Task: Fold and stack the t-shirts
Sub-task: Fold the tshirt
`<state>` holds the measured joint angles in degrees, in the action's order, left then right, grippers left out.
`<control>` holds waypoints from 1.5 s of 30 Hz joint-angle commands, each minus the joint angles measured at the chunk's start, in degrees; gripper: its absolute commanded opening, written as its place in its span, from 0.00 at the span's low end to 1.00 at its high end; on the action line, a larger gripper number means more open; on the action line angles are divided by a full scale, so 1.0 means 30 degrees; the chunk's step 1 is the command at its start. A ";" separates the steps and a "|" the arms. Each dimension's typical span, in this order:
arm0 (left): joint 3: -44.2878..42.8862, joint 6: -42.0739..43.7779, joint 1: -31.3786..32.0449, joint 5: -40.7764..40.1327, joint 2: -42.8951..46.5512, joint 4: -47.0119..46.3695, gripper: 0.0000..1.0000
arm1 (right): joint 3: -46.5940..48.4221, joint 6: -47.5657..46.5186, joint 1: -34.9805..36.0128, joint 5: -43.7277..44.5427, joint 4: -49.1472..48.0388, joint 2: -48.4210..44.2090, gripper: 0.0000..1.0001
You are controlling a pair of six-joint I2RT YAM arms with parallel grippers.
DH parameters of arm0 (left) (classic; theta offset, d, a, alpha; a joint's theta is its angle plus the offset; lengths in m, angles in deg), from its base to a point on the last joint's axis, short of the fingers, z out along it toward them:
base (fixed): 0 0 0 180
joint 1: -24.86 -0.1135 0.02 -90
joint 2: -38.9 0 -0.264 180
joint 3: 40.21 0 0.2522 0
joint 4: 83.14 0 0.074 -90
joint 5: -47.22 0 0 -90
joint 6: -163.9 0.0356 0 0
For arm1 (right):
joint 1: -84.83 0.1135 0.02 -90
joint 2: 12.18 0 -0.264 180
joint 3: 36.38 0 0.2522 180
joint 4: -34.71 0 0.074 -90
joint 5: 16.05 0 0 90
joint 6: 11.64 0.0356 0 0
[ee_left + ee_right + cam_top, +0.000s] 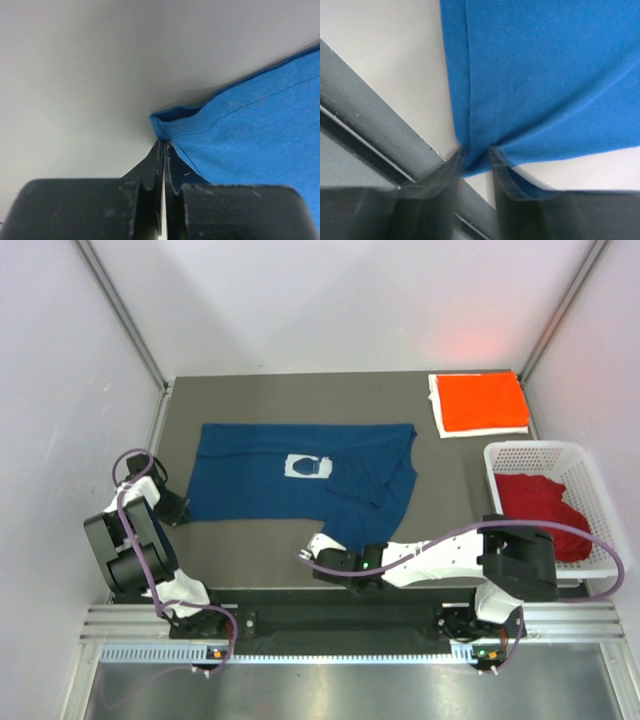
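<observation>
1. Right gripper (318, 552), at the near edge of the blue t-shirt (260, 475). Jaws closing on the shirt's stitched hem, and the cloth bunches between the fingers (501, 172).
2. Left gripper (181, 506), at the shirt's near left corner. Jaws pressed together with almost no gap, the tips closed on the very edge of the corner, which sits slightly raised off the table (450, 490).
3. Blue t-shirt, spread flat across the middle of the table with its long side running left to right. The small white chest print (307, 467) faces up. The right-hand part is folded over and rumpled, with a flap reaching toward the near edge.
4. White lattice basket (530, 448), to the right of the blue shirt and apart from it. It holds a crumpled dark red t-shirt (540, 505).
5. Orange-red t-shirt (483, 400), beyond the blue shirt's far right corner. It is folded into a rectangle and lies on a white sheet (437, 412).
</observation>
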<state>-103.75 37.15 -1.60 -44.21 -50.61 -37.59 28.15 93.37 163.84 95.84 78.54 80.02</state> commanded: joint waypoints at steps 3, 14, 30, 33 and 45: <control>-0.0692 -0.0200 -0.0088 0.0389 0.0570 -0.0549 0.00 | 0.0832 0.0387 0.0063 0.0054 0.0963 0.0585 0.03; -0.1336 -0.0288 -0.0116 0.1064 0.0921 -0.0167 0.00 | 0.0950 0.2381 -0.1517 0.2164 0.2019 -0.3398 0.00; -0.2890 0.0532 -0.0116 -0.0516 0.0922 0.1267 0.13 | 0.2356 0.2205 -0.2398 0.1845 0.2225 -0.3517 0.00; -0.2393 0.0299 -0.0117 -0.1310 0.1214 0.1562 0.34 | 0.2240 0.2235 -0.2427 0.1640 0.2312 -0.3664 0.00; 0.0919 -0.1490 -0.0116 -0.0453 0.2125 -0.1779 0.43 | 0.3176 0.2819 -0.2779 0.0702 0.3514 -0.4163 0.00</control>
<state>-101.43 33.83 -1.62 -43.94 -43.34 -39.12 34.51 100.51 155.97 98.62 88.09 69.31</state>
